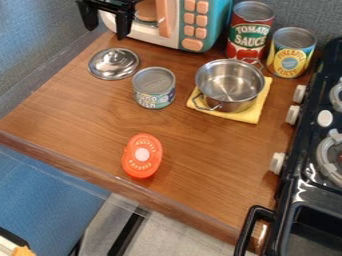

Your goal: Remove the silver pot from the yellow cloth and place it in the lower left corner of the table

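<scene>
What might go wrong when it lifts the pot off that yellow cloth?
The pot might drag the yellow cloth beneath it along. The gripper might bump the tall red can close behind the pot. Carried low toward the left, the pot could hit the short can beside it.

The pincer (105, 33) is black, with two chunky, angular fingers (124, 22) that narrow towards their lower ends. At the top of the pincer, a black crosspiece (108, 5) spans the space between the fingers, its straight edges and hard corners matching their blocky look and plain dark colour.
</scene>
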Motion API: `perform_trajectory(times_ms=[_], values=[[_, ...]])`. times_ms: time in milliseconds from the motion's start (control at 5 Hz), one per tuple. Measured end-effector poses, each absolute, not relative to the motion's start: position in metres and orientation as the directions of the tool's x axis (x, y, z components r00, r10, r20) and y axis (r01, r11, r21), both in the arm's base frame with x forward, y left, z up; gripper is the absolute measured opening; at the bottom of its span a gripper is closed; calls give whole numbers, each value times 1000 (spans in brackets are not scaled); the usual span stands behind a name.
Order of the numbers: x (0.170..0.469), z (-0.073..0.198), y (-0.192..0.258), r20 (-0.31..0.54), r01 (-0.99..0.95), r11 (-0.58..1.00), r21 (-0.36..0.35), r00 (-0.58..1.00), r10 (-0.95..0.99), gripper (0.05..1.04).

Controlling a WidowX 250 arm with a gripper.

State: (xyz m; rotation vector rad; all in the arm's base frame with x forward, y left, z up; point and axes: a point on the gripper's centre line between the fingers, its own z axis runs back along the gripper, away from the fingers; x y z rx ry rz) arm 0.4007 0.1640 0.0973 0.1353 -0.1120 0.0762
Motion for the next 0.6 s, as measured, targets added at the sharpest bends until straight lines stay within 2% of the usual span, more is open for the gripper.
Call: perform_trajectory(times_ms=[200, 400, 600], values=[[399, 80, 161, 77, -75, 991, 113, 995, 67, 1000], [396, 68, 115, 68, 37, 997, 66, 997, -42, 1000], [398, 93, 56, 152, 176, 984, 27, 972, -178, 1000]])
